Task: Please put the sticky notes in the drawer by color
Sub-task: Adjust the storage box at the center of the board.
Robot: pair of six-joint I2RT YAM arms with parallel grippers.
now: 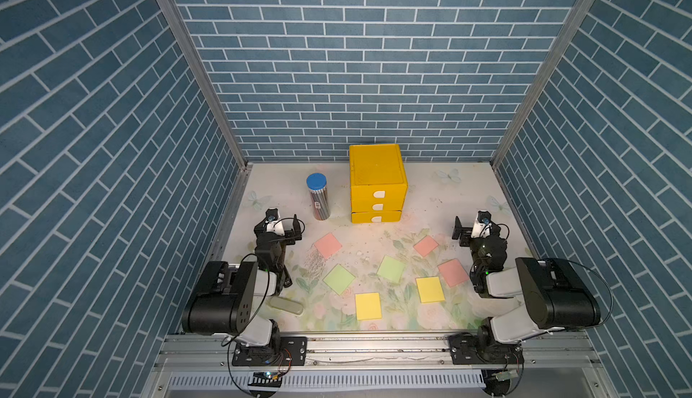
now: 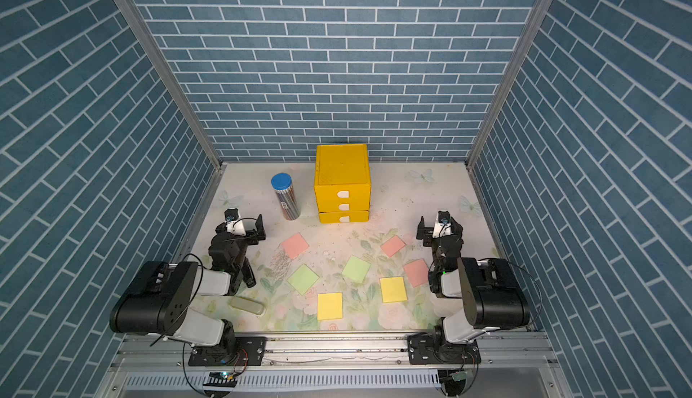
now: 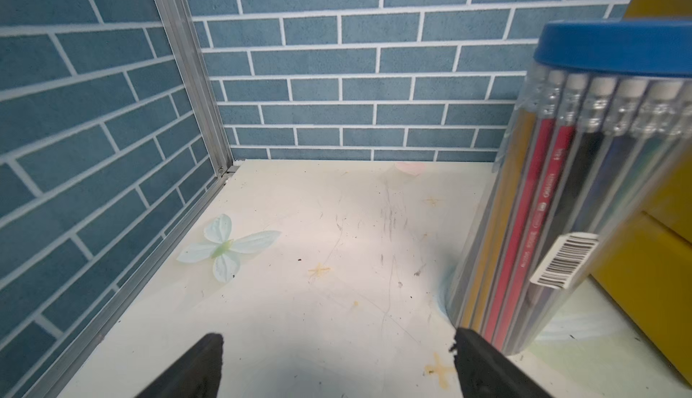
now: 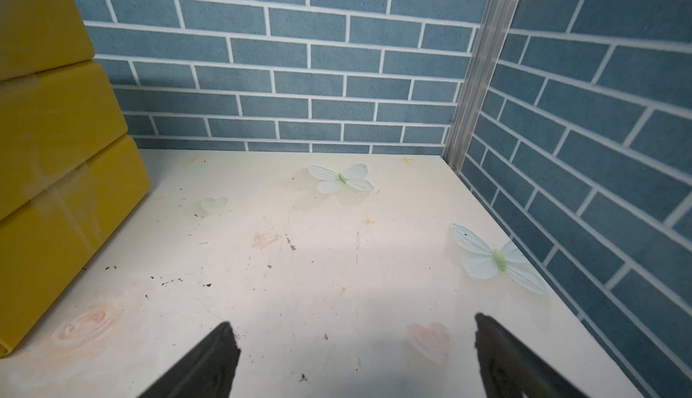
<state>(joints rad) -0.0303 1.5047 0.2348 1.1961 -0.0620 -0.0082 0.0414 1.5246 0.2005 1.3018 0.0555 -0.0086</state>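
— Pink, green and yellow paper: where does it all lie?

— The left gripper (image 1: pixel 279 227) hangs far left, jaws spread wide, empty, aimed at the far wall. Just right of it stands the tube (image 1: pixel 317 197). Next come the left pink note (image 1: pixel 328 245), the left green note (image 1: pixel 339 279) and the near yellow note (image 1: pixel 368 306). The drawer (image 1: pixel 376 179) sits far centre with all three fronts shut, handles facing near. Then the mid green note (image 1: pixel 391 268), far pink note (image 1: pixel 425 246), right yellow note (image 1: pixel 430 289) and right pink note (image 1: pixel 453 272). The right gripper (image 1: pixel 477 229) is also wide open and empty.

— Which way from the fingers?

— Every note lies flat on the table (image 1: pixel 430 197), nearer than both grippers, so behind where the fingers point. They're squares with no long axis, most turned diagonally.

— Which arm goes first?

— A drawer needs opening first, I'd say. It's about midway between the arms, but the tube stands between the left gripper and the handles. The right looks clearer.
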